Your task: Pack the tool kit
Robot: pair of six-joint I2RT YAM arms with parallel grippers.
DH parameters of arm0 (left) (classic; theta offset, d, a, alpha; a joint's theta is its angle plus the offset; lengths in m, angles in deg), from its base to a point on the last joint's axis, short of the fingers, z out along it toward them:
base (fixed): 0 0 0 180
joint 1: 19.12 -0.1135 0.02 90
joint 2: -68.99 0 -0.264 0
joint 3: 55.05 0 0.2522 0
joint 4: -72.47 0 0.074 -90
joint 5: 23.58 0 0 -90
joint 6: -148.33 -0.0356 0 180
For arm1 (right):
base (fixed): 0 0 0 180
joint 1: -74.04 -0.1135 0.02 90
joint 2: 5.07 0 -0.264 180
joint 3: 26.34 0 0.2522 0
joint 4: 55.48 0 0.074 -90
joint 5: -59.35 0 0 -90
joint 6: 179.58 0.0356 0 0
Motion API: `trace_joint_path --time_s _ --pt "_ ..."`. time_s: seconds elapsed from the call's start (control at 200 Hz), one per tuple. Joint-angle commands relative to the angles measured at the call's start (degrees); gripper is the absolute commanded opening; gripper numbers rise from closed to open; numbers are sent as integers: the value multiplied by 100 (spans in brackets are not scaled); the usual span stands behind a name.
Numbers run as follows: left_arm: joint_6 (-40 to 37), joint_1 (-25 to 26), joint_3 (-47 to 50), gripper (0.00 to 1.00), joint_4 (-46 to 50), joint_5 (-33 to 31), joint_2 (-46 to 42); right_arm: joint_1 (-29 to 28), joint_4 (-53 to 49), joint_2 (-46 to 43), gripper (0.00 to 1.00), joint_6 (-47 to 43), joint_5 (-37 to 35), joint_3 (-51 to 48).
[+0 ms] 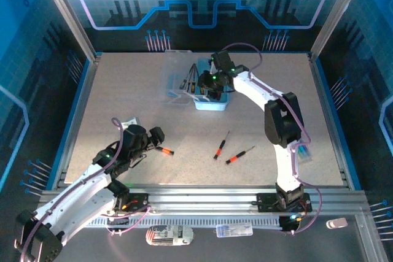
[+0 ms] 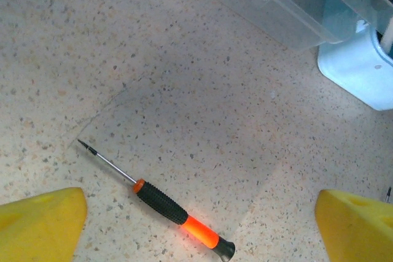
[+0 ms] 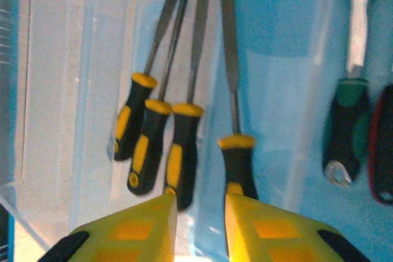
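Note:
The tool kit box (image 1: 209,104) is pale blue and stands at the back middle with its clear lid (image 1: 178,69) open to the left. My right gripper (image 1: 216,90) is above it. Its jaws (image 3: 201,225) stand a narrow gap apart with nothing between them, over several black-and-yellow-handled tools (image 3: 184,151). One such handle (image 3: 238,164) runs under the right finger. A green-handled wrench (image 3: 347,127) lies to the right. My left gripper (image 1: 156,142) hangs open over a black-and-orange screwdriver (image 2: 175,211), which lies flat on the table between the yellow fingertips (image 2: 40,225).
Two more small screwdrivers (image 1: 221,145) (image 1: 239,156) lie on the speckled table (image 1: 123,102) right of centre. In the left wrist view the box (image 2: 362,72) and its lid (image 2: 276,4) sit at the upper right. A raised blue rim (image 1: 331,121) borders the table.

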Motion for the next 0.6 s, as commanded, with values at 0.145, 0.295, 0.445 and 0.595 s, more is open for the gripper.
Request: trace_joint_path --time_s 0.145,0.295,0.445,0.595 --pt "623 252 -476 78 671 -202 1204 58 509 -1754 31 -437 -412 -1762" --pt "1315 365 -348 73 673 -332 1688 110 682 -2407 32 -619 -445 -2718" --pt "1684 364 -367 70 264 -199 2073 191 704 -2806 32 -843 -483 -3280" --pt "2107 368 -696 64 265 -168 2640 365 707 -2974 33 -953 -393 -3579"
